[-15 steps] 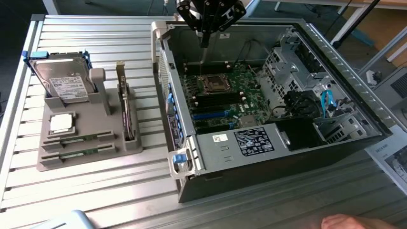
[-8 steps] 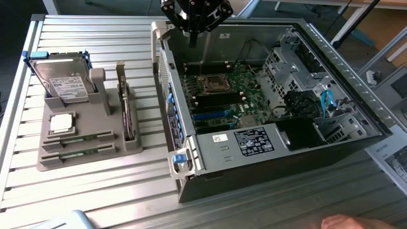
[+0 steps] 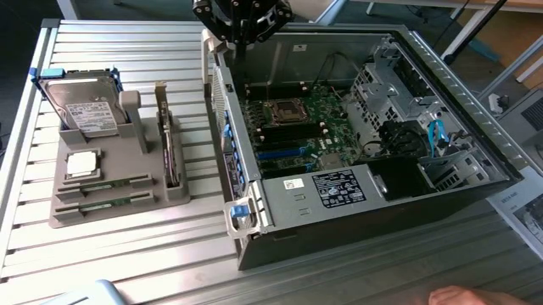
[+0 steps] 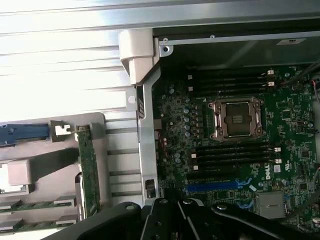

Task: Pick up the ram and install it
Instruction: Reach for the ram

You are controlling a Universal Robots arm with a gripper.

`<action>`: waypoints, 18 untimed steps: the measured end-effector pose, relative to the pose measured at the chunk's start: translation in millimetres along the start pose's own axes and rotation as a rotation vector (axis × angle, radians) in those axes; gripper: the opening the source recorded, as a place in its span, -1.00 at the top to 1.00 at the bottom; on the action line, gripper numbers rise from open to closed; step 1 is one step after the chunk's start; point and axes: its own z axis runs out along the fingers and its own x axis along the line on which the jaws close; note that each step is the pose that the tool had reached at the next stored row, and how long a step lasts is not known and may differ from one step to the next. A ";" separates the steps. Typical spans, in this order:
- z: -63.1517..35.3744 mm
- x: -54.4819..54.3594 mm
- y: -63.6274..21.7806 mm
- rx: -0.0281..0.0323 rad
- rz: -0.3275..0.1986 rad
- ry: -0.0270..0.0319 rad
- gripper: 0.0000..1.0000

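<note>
A: Where's your gripper?
B: Your gripper (image 3: 241,38) hangs over the side wall of the open case (image 3: 339,235), at the top of the exterior view. It's closed right down with nothing in it.
A: And the ram?
B: Not in hand. The ram (image 3: 109,186) sits in a slot of the grey holder (image 3: 68,216) on the worktop (image 3: 127,254). A second stick (image 3: 106,204) is in the next slot, just beside it toward the holder's front edge.
A: Which way from you?
B: Toward the exterior view's left and nearer that camera, well apart from your gripper. The upright expansion card (image 3: 172,149) stands between.
A: Long axis?
B: It runs left to right across the exterior view. In the wrist view it looks parallel to the memory slots (image 4: 230,148) on the board. I'd say the pick isn't started yet.
</note>
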 end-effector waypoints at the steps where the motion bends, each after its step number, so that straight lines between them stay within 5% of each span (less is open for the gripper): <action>1: -0.2 3.3 -0.2 0.0001 0.000 0.0001 0.79; 18: -2.1 76.8 -5.8 -0.0001 0.000 -0.0001 0.79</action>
